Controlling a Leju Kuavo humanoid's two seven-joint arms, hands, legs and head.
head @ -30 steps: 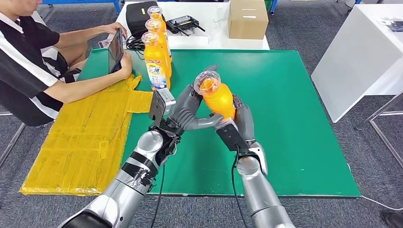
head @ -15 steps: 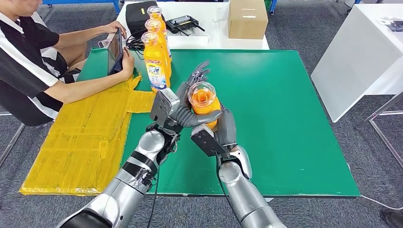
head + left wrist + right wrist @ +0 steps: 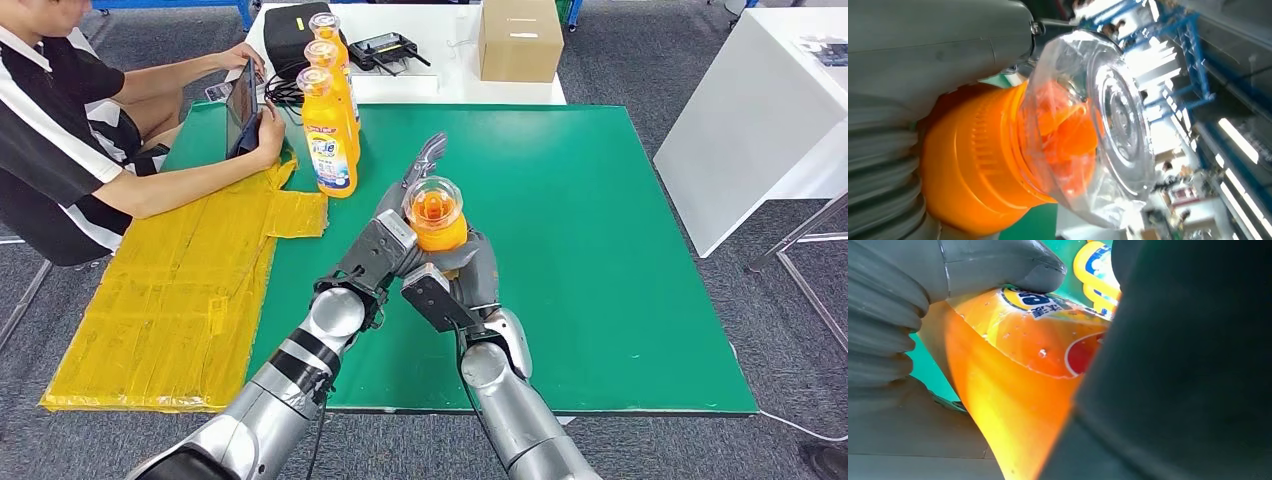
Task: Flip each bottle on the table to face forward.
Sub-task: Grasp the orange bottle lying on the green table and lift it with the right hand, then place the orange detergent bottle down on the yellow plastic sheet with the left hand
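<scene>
Bottle (image 3: pixel 438 222) was upright above mat (image 3: pixel 620 250), cap up. Right hand (image 3: pixel 470 275) gripped body; left hand (image 3: pixel 395 245) was open beside neck, likely for turning label forward.

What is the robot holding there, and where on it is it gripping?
An orange bottle. The right hand grips its body; the left hand is open beside it, just below the clear cap.

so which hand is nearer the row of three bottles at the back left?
Left. The left hand is up beside the held bottle, on the side toward the row of three bottles. The right hand grips the held bottle lower, farther from the row.
</scene>
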